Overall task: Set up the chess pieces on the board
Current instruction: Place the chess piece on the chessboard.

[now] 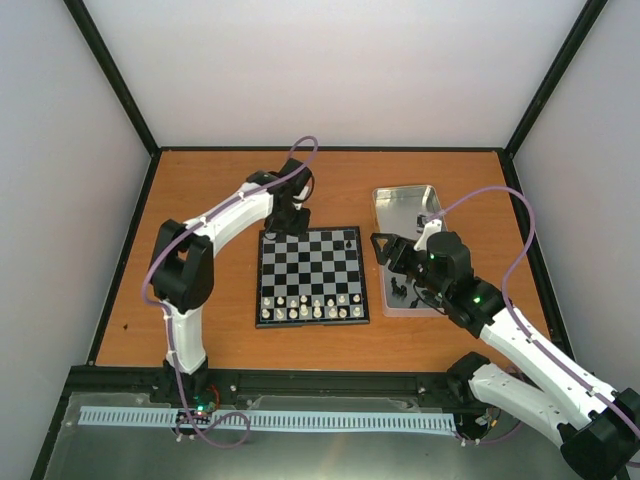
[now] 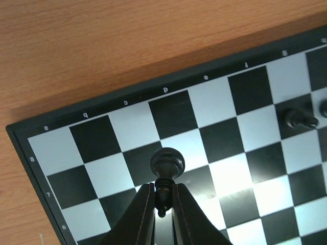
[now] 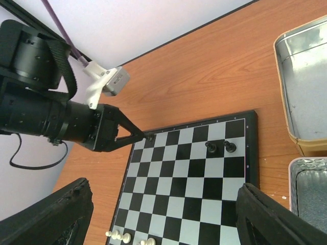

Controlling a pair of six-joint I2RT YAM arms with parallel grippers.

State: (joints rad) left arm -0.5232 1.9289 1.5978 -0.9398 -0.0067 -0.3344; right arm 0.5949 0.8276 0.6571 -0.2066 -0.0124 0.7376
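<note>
The board [image 1: 312,262] lies in the middle of the table, with white pieces [image 1: 310,306] along its two near rows. Two black chess pieces [image 1: 348,241] stand near its far right corner; they also show in the right wrist view [image 3: 211,147]. My left gripper [image 2: 163,196] is shut on a small black piece [image 2: 166,166] and holds it just over the board's far left corner [image 1: 283,230]. My right gripper [image 3: 163,209] is open and empty, above the board's right edge. More black pieces [image 1: 400,292] lie in the near tin.
Two silver tins stand right of the board, one at the far right [image 1: 405,205] and one nearer [image 1: 418,303] under my right gripper. The board's middle rows [image 2: 255,168] are bare. Bare wood lies left of the board.
</note>
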